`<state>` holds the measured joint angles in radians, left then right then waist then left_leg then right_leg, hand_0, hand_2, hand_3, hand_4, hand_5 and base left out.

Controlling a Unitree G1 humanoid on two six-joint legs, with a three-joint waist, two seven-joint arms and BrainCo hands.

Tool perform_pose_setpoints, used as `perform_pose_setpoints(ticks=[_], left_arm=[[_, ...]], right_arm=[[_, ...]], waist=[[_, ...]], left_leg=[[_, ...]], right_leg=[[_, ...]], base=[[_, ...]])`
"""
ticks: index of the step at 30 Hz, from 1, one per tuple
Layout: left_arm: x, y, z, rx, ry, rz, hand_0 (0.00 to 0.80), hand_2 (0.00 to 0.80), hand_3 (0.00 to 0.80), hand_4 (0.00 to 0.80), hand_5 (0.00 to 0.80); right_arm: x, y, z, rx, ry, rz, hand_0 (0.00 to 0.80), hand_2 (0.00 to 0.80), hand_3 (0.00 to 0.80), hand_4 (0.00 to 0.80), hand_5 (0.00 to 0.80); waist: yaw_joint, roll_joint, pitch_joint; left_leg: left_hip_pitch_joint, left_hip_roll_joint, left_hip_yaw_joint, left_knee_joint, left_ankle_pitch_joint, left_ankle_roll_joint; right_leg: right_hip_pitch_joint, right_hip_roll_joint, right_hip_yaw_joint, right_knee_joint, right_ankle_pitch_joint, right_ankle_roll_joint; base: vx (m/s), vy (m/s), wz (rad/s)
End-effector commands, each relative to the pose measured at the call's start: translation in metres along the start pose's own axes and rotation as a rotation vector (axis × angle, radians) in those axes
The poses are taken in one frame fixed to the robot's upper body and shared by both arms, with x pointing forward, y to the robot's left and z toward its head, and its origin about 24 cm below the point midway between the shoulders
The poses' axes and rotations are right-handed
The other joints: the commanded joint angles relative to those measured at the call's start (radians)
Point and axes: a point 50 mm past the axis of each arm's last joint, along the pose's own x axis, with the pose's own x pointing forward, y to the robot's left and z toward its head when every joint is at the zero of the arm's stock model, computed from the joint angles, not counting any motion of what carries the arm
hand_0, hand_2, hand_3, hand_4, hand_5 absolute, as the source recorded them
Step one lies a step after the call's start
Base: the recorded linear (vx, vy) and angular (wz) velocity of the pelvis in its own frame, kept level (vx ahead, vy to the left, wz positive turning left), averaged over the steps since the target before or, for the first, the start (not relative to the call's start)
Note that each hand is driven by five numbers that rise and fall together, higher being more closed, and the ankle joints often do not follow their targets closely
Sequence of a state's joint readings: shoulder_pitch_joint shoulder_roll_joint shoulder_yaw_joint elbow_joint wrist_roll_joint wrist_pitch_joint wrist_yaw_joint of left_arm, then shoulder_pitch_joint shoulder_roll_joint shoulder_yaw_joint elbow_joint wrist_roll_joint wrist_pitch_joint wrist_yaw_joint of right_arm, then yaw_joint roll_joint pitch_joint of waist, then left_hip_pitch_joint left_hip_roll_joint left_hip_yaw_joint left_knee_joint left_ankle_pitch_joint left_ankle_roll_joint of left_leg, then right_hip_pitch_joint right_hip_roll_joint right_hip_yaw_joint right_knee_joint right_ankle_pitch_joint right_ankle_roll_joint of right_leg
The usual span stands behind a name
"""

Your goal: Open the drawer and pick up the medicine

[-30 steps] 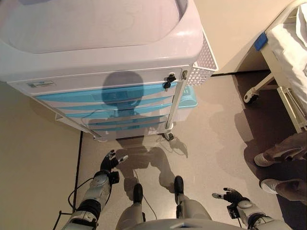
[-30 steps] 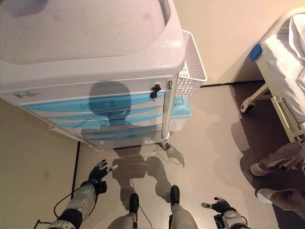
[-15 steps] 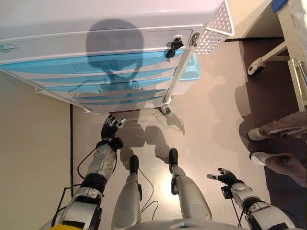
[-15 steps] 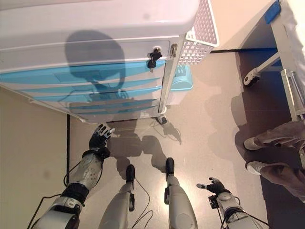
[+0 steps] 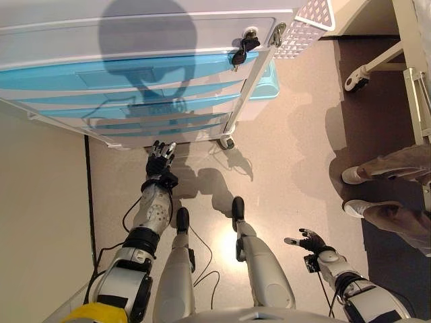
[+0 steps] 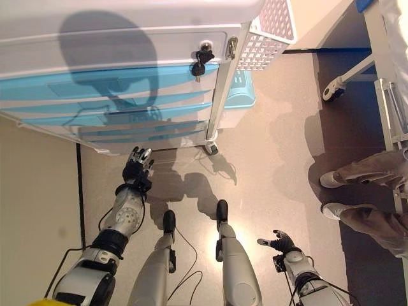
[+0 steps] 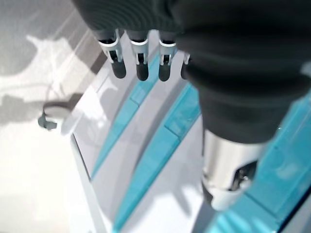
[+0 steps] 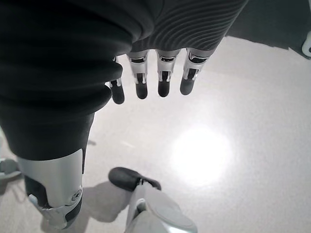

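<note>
A white medical cart [image 5: 135, 40] with several blue-fronted drawers [image 5: 135, 87] stands ahead, all drawers closed. A key [image 5: 239, 50] hangs from the lock at the cart's upper right. No medicine shows in any view. My left hand [image 5: 160, 161] is raised just below the lowest drawers [image 7: 146, 160], its fingers [image 7: 141, 63] straight and apart from the blue fronts. My right hand [image 5: 306, 240] hangs low at my right side over bare floor, fingers [image 8: 163, 77] relaxed and holding nothing.
A white mesh basket [image 5: 306, 27] hangs on the cart's right side with a light blue bin [image 5: 262, 87] below it. A cart wheel [image 5: 225, 142] sits near my left hand. A person's legs and shoes [image 5: 377, 195] stand at the right by a bed frame [image 5: 411, 74].
The camera has tilted down and closer to the cart. My left hand has moved forward toward the lower drawers. The right hand stays low at my side.
</note>
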<state>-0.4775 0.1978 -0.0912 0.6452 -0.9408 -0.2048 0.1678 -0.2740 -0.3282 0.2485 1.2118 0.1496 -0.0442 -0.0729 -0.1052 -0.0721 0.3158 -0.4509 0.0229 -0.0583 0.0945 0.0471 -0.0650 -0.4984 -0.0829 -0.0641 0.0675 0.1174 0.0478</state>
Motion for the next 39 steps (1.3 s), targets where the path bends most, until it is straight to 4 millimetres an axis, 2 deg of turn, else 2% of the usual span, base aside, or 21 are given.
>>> perform_pose_setpoints(ticks=[1,12,13,15,18,25,39], left_arm=[[0.006,-0.016,0.029,-0.094,-0.132,-0.068,0.0,0.0,0.0,0.0,0.0],[0.01,-0.035,0.049,-0.162,-0.193,-0.158,0.0,0.0,0.0,0.0,0.0],[0.012,-0.04,0.06,-0.172,-0.229,-0.177,0.0,0.0,0.0,0.0,0.0],[0.012,-0.04,0.064,-0.176,-0.24,-0.181,0.0,0.0,0.0,0.0,0.0],[0.014,-0.042,0.079,-0.199,-0.285,-0.208,0.0,0.0,0.0,0.0,0.0],[0.015,-0.047,0.096,-0.236,-0.333,-0.262,0.0,0.0,0.0,0.0,0.0],[0.017,-0.051,0.111,-0.248,-0.374,-0.305,0.0,0.0,0.0,0.0,0.0]], right_arm=[[-0.002,0.004,-0.006,-0.026,-0.005,0.007,0.0,0.0,0.0,0.0,0.0],[-0.002,0.006,-0.003,-0.03,-0.018,0.022,0.0,0.0,0.0,0.0,0.0],[-0.001,0.006,-0.001,-0.033,-0.024,0.024,0.0,0.0,0.0,0.0,0.0],[-0.001,0.006,-0.001,-0.033,-0.026,0.027,0.0,0.0,0.0,0.0,0.0],[-0.002,0.007,-0.001,-0.031,-0.031,0.038,0.0,0.0,0.0,0.0,0.0],[-0.002,0.006,0.0,-0.038,-0.038,0.049,0.0,0.0,0.0,0.0,0.0],[-0.002,0.007,0.001,-0.048,-0.044,0.064,0.0,0.0,0.0,0.0,0.0]], waist=[[-0.001,-0.032,-0.053],[-0.01,-0.039,-0.05],[-0.011,-0.042,-0.048],[-0.012,-0.045,-0.048],[-0.011,-0.053,-0.046],[-0.011,-0.065,-0.043],[-0.013,-0.094,-0.044]], left_leg=[[-0.094,-0.051,-0.055,0.071,-0.028,0.049],[-0.083,-0.047,-0.053,0.054,-0.024,0.045],[-0.083,-0.044,-0.053,0.051,-0.023,0.044],[-0.082,-0.045,-0.053,0.052,-0.024,0.044],[-0.083,-0.043,-0.051,0.052,-0.026,0.043],[-0.084,-0.043,-0.045,0.054,-0.029,0.043],[-0.082,-0.036,-0.042,0.053,-0.031,0.04]], right_leg=[[-0.046,-0.006,-0.008,0.054,-0.03,0.048],[-0.039,-0.005,-0.009,0.043,-0.028,0.05],[-0.038,-0.004,-0.011,0.04,-0.026,0.051],[-0.038,-0.004,-0.011,0.04,-0.026,0.051],[-0.041,-0.003,-0.013,0.042,-0.026,0.053],[-0.044,-0.002,-0.015,0.044,-0.024,0.054],[-0.039,0.0,-0.019,0.036,-0.018,0.057]], base=[[0.0,0.0,0.0],[0.0,0.0,0.0],[0.0,0.0,0.0],[0.0,0.0,0.0],[0.0,0.0,0.0],[0.0,0.0,0.0],[0.0,0.0,0.0]])
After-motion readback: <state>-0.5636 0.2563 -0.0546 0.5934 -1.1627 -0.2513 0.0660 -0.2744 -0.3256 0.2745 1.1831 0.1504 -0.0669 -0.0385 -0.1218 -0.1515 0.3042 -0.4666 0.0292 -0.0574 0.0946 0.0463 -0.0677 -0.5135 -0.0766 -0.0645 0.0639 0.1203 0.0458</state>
